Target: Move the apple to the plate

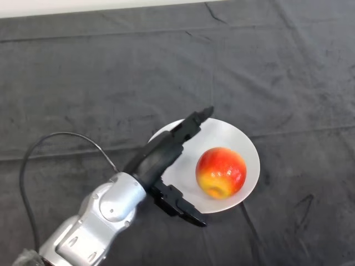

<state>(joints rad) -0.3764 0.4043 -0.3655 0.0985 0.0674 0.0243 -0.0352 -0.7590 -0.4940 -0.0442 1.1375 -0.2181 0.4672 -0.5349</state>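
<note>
Robot hand [166, 166] spread, empty, beside apple [221, 172].
Apple sits on plate [244, 141] (apparently placed); withdraw straight back, avoiding contact.

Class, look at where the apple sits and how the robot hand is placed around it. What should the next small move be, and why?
Probably a short withdrawal of the robot hand back toward the lower left. The apple already rests on the white plate, and the fingers are spread open on either side with a visible gap to the fruit, so nothing is held. Pulling straight back should avoid nudging the apple off.
</note>
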